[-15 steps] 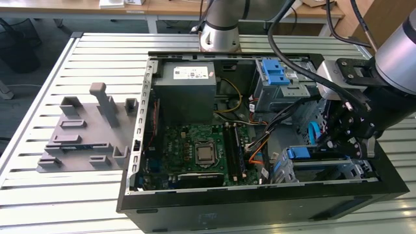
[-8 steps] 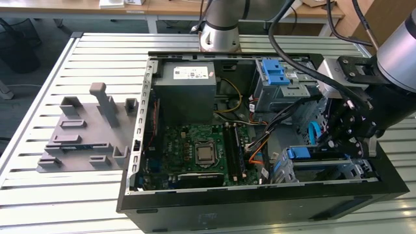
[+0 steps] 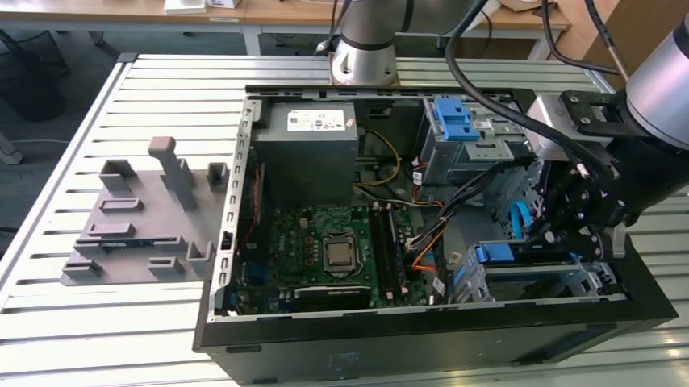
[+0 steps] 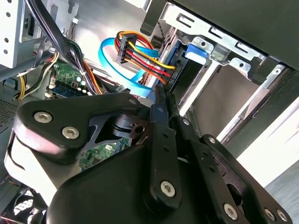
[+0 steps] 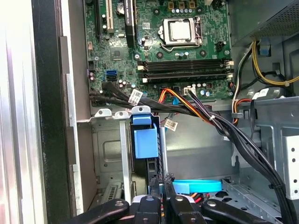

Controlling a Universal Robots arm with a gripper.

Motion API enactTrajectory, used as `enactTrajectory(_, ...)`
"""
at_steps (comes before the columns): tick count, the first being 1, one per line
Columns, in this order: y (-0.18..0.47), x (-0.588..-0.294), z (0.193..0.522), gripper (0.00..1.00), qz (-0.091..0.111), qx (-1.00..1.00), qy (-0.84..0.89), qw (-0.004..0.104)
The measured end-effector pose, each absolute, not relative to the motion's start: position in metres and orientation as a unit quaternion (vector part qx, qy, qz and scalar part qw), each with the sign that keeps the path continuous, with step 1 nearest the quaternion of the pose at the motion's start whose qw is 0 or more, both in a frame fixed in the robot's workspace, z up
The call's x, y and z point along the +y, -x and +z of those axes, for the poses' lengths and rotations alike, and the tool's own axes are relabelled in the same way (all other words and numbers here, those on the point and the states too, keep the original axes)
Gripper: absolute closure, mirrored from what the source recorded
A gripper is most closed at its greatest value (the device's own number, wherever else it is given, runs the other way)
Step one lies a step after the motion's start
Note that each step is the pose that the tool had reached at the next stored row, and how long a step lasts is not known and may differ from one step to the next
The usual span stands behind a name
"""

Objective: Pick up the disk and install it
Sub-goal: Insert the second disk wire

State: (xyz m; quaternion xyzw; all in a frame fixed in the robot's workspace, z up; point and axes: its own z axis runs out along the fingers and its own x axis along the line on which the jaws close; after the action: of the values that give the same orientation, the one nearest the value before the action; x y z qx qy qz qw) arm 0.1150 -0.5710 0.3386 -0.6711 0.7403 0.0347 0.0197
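1. Exterior view: the open black desktop computer case lay flat on the slatted grey metal workbench, taking up most of its middle and the side toward the exterior view's right. The black multi-link gripper was down inside the case near the corner on the exterior view's lower right, right over the silver metal drive bay. The disk, a flat drive in a blue plastic carrier, stood on edge in that bay, blue tab toward the green motherboard. Judged: pickup was done and insertion was well along, but full seating could not be confirmed.

2. Exterior view, arm pose: the grey arm wrist came in from the upper right edge and bent downward, tool pointing into the case. The grey moulded parts fixture sat near the workbench's edge on the exterior view's left, untouched.

3. Second wrist view: the gripper's fingers were drawn close together around a thin dark edge that ran toward the bay, probably the disk's edge; I judged it a pinch, not certain. The red-yellow-black power cable bundle hung just beside the bay opening.

4. First wrist view: the carrier's blue tab stood upright in the bay slot, the fingertips nearly together just below it, black cables crossing nearby.
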Motion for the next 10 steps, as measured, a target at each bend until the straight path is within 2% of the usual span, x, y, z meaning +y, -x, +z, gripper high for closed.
enactTrajectory(10, -0.1150, -0.5710, 0.3427, 0.82, 0.035, 0.740, 0.671, 0.020)
